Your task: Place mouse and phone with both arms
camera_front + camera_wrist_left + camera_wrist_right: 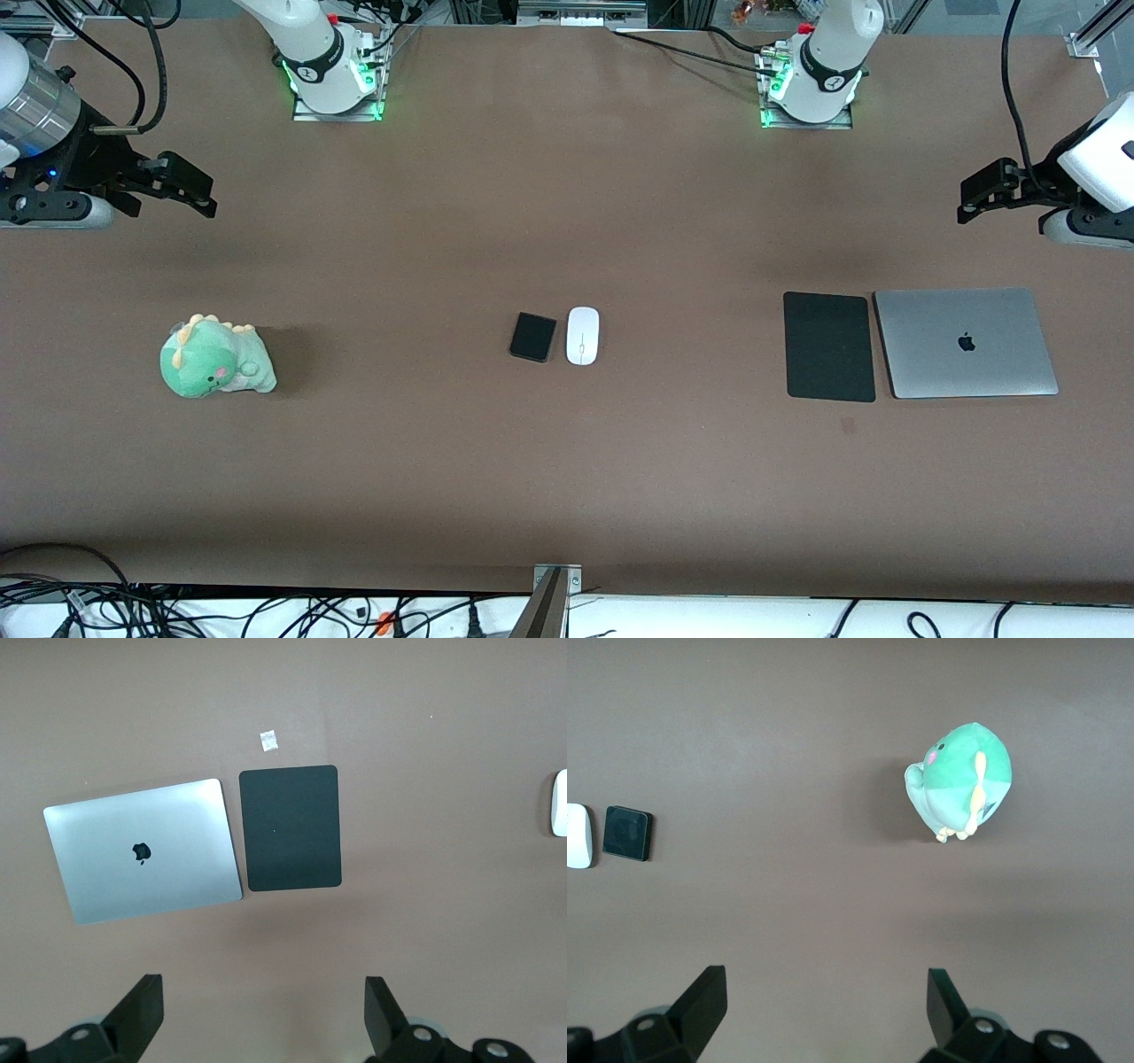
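The white mouse (582,336) and the small black phone (532,337) lie side by side at the middle of the table, the phone toward the right arm's end. Both show in the right wrist view: the mouse (577,835) at the frame edge, the phone (627,833) beside it. The mouse's edge also shows in the left wrist view (559,803). My left gripper (979,190) hangs open and empty above the table's left-arm end. My right gripper (188,186) hangs open and empty above the right-arm end. Both arms wait apart from the objects.
A flat black mouse pad (829,346) lies beside a closed silver laptop (966,342) toward the left arm's end. A green plush dinosaur (215,358) sits toward the right arm's end. A small bit of tape (268,741) is near the pad.
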Tool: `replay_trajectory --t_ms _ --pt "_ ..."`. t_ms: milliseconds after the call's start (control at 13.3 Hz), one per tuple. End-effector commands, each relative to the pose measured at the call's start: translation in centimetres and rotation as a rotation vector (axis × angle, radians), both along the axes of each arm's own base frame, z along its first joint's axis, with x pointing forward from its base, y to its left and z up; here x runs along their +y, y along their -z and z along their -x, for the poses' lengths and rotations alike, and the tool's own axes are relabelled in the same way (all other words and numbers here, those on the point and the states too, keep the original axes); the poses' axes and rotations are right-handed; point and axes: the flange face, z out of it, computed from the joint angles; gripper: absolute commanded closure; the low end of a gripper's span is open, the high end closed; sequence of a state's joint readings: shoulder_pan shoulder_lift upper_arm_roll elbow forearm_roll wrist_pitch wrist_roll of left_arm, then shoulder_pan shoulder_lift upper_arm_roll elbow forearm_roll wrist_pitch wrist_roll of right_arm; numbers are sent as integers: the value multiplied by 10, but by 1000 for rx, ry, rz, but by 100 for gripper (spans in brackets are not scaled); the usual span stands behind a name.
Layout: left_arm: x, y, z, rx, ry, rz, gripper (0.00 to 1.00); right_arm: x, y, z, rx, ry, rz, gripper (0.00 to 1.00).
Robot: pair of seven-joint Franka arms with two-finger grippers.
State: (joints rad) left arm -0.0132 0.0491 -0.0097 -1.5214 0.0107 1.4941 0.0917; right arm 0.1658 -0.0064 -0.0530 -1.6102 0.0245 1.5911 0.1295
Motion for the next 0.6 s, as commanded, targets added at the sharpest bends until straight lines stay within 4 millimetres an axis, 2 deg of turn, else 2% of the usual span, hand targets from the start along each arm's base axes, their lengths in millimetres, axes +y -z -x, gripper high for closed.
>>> replay_trajectory --t_ms 0,225,300,450,525 --pt "-1 -6 -5 -8 23 -18 0 -2 -2 0 -5 -7 -16 0" --pt "0 -6 -5 -8 21 -18 0 -2 -2 0 -5 -7 -16 0" --pt "-6 -5 -6 -5 24 -19 0 -2 -2 0 -5 -7 -16 0" --pt "-11 3 -2 35 33 -25 0 -2 -2 0 -5 -7 -16 0" --pt "-11 15 -2 90 34 -24 0 -2 -2 0 -5 -7 -16 0"
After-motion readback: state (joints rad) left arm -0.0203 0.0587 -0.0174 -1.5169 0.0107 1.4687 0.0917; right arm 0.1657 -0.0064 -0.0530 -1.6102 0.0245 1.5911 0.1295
